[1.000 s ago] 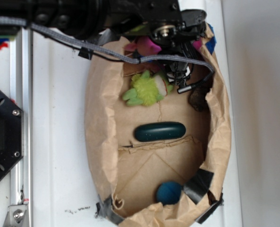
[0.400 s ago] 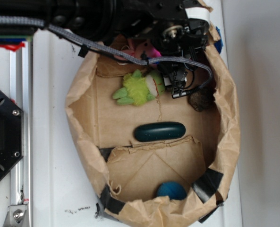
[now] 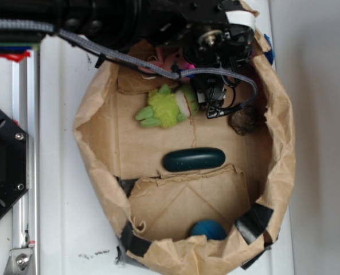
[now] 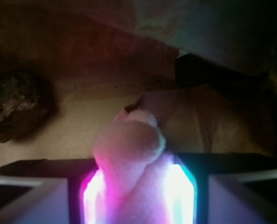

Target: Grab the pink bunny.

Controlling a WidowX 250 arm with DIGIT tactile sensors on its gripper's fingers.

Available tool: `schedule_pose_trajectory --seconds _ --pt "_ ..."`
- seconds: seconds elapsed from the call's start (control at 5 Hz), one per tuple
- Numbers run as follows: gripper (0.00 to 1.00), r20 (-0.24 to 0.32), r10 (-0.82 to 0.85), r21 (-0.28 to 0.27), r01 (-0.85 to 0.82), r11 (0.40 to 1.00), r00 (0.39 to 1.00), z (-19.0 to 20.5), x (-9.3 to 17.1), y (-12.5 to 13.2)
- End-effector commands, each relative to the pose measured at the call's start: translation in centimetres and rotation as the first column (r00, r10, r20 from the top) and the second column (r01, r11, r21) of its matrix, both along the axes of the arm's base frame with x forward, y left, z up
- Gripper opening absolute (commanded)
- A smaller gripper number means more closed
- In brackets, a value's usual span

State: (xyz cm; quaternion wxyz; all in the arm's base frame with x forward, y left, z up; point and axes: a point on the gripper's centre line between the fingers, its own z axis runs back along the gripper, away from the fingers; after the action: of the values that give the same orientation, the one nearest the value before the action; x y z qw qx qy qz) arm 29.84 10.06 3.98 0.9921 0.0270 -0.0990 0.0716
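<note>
Wrist view shows the bunny (image 4: 129, 163) seated between the two fingers (image 4: 35, 196) of the claw (image 4: 131, 196), its pale pink plush bulging up past the pads and lit magenta on the left flank and cyan-white on the right. The claw is clenched on the bunny; the plush fills the gap, so the grip looks firm rather than marginal. A dark brown lump (image 4: 14, 105) lies well apart at left.

Exterior view places the bunny (image 3: 178, 57) at the far end of the paper bag (image 3: 98, 154), mostly hidden under the arm. The bag walls are spread wide, giving the arm room to reach in from above. The frog (image 3: 164, 107) lies just beside the claw (image 3: 213, 100), outside the grip. The green case (image 3: 194, 159) and blue ball (image 3: 208, 230) rest further down, clear of the work. The arm extends across the top edge with its wrist pitched down into the bag.
</note>
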Motion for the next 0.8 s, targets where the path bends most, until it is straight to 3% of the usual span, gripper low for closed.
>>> schedule_pose_trajectory --seconds 0.0,0.2,0.4,0.6 --pt "0.00 0.040 -0.110 -0.022 0.111 0.994 0.993 5.3 0.2 -1.6" --pt "0.00 0.092 -0.213 -0.046 0.218 0.975 0.973 8.8 -0.5 -3.8" --pt "0.00 0.105 -0.225 0.059 0.220 0.974 0.969 11.5 -1.7 -5.9" --pt "0.00 0.103 -0.288 -0.029 0.292 0.956 0.952 14.2 -3.5 -8.2"
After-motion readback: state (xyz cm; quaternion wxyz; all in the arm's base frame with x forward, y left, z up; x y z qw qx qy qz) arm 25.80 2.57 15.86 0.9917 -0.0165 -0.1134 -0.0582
